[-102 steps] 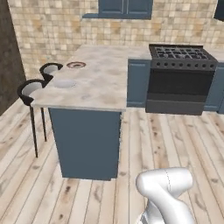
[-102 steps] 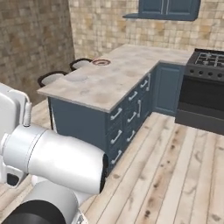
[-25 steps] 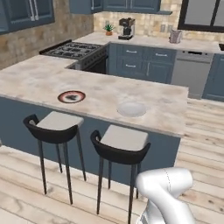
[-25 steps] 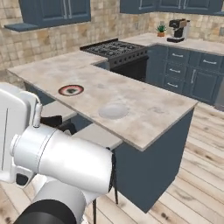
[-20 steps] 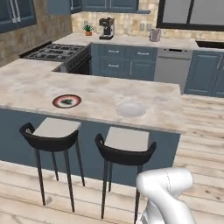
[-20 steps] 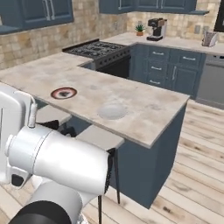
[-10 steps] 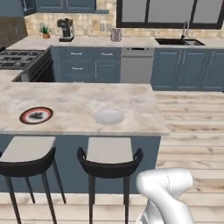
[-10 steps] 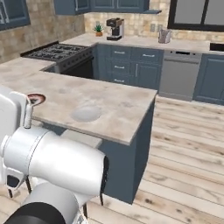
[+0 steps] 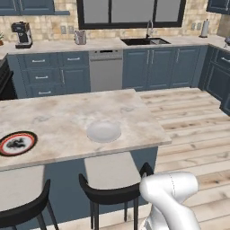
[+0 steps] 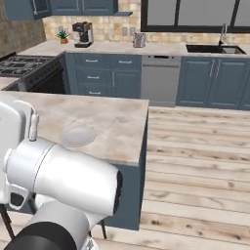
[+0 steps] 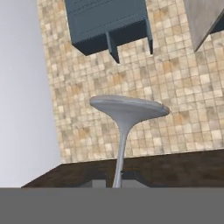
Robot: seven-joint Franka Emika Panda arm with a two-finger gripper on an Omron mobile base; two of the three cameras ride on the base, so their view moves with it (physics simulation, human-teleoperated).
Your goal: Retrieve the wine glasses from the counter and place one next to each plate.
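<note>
Tool clamped on a wine glass (image 11: 124, 114) stem; pale plate (image 9: 103, 132) near the worktop (image 9: 67, 117) edge; open floor (image 9: 193, 121) rightward.

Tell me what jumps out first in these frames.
The robot's white arm bulks large at the bottom of both base views. Past it, two plates sit on the marble island counter: a plain pale plate near the front edge and a red-rimmed patterned plate further left. In the hand view, a wine glass rises by its stem from between the jaws.
</note>
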